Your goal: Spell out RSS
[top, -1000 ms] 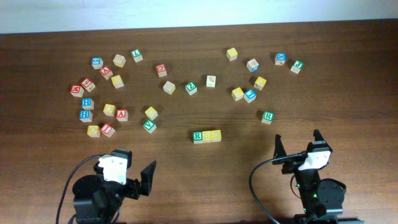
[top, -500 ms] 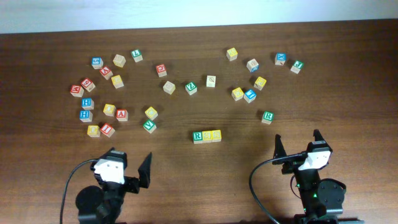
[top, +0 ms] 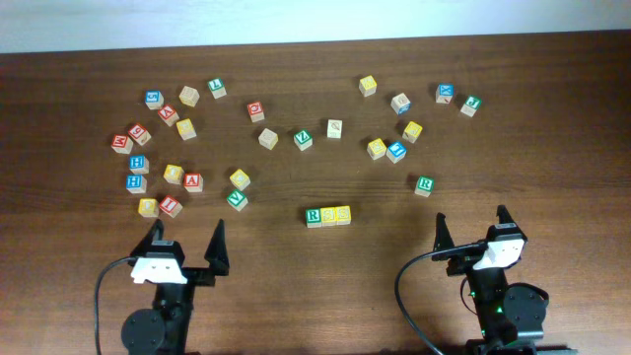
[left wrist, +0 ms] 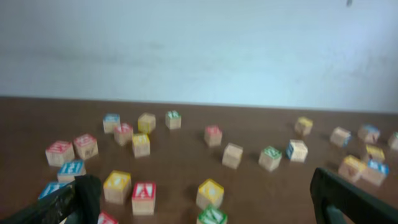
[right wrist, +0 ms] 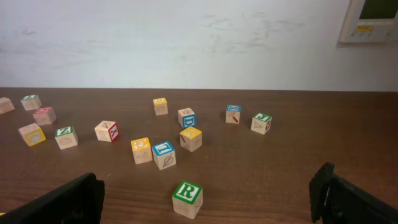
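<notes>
Three wooden cubes stand touching in a row near the table's front middle: a green R cube (top: 314,215), a yellow S cube (top: 328,214) and a second yellow S cube (top: 342,213). Only a sliver of the row's yellow end cube shows at the right wrist view's lower left edge. My left gripper (top: 185,235) is open and empty to the row's lower left, pointing toward the far edge; its dark fingers (left wrist: 81,194) frame loose cubes in the left wrist view. My right gripper (top: 471,219) is open and empty to the row's lower right. Nothing lies between the fingers of the right gripper (right wrist: 210,175).
A spare green R cube (top: 424,184) sits alone just ahead of the right gripper, and the right wrist view also shows this spare R cube (right wrist: 187,198). Several loose letter cubes lie at the left (top: 174,175), middle (top: 303,139) and right (top: 395,151). A white wall (right wrist: 186,37) rises behind the table.
The left arm has turned from pointing somewhat to the right to pointing straight at the far edge, jaws still wide. The right arm and the cubes have not moved.
</notes>
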Controlling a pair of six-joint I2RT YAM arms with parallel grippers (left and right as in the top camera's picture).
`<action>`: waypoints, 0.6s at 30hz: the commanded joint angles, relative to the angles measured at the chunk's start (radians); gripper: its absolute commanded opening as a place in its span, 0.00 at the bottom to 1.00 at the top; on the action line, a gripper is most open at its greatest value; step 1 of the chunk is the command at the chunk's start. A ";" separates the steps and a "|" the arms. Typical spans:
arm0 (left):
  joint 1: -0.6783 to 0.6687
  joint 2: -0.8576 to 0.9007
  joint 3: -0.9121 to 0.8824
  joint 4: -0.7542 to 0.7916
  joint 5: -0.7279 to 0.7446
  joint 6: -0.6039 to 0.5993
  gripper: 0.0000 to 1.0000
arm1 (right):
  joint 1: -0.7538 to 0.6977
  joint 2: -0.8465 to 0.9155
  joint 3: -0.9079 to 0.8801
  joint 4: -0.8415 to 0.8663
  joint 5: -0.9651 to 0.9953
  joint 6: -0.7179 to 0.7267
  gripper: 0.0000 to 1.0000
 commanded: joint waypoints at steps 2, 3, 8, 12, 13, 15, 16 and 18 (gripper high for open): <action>0.007 -0.010 -0.051 0.033 -0.064 -0.065 0.99 | -0.007 -0.009 -0.005 -0.005 -0.006 0.005 0.98; 0.007 -0.010 -0.051 0.019 -0.083 -0.089 0.99 | -0.007 -0.009 -0.005 -0.005 -0.006 0.005 0.98; 0.007 -0.010 -0.051 -0.026 -0.135 -0.140 0.99 | -0.007 -0.009 -0.005 -0.005 -0.006 0.005 0.98; 0.006 -0.010 -0.051 -0.026 -0.132 -0.093 0.99 | -0.007 -0.009 -0.005 -0.005 -0.006 0.005 0.98; 0.006 -0.010 -0.051 -0.026 -0.127 -0.067 0.99 | -0.007 -0.009 -0.005 -0.005 -0.006 0.005 0.98; 0.006 -0.010 -0.051 -0.025 -0.114 -0.027 0.99 | -0.007 -0.009 -0.005 -0.005 -0.006 0.005 0.98; 0.006 -0.010 -0.051 -0.023 -0.095 0.012 0.99 | -0.007 -0.009 -0.005 -0.005 -0.006 0.005 0.98; 0.006 -0.010 -0.051 -0.023 -0.080 0.050 0.99 | -0.007 -0.009 -0.005 -0.005 -0.006 0.005 0.98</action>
